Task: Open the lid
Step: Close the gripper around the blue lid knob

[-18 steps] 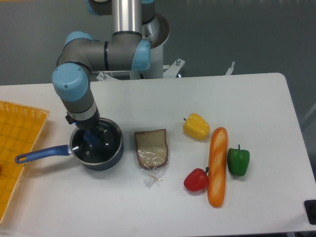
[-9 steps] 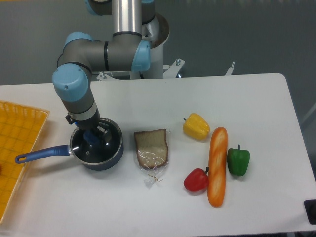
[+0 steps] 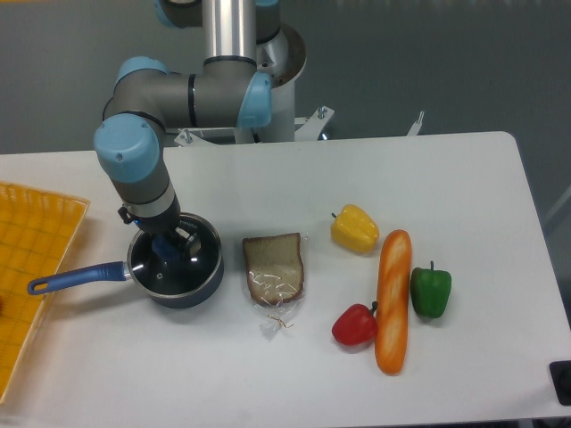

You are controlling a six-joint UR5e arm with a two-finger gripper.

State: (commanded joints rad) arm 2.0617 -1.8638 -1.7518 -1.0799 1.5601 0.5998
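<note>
Bread (image 3: 274,269) just beside lidded saucepan (image 3: 207,278)

The arm (image 3: 183,98) is built of smooth grey metal tubes joined by rounded housings with light blue end caps. A polished silver tube joins the arm at the far side. A light silver band rings the wrist (image 3: 153,207) above the small black gripper (image 3: 169,246).

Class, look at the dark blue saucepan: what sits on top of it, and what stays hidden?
The glass lid rests on the saucepan, and the gripper is at its blue knob. The arm covers the jaws. Nothing can be made out inside the pan.
</note>
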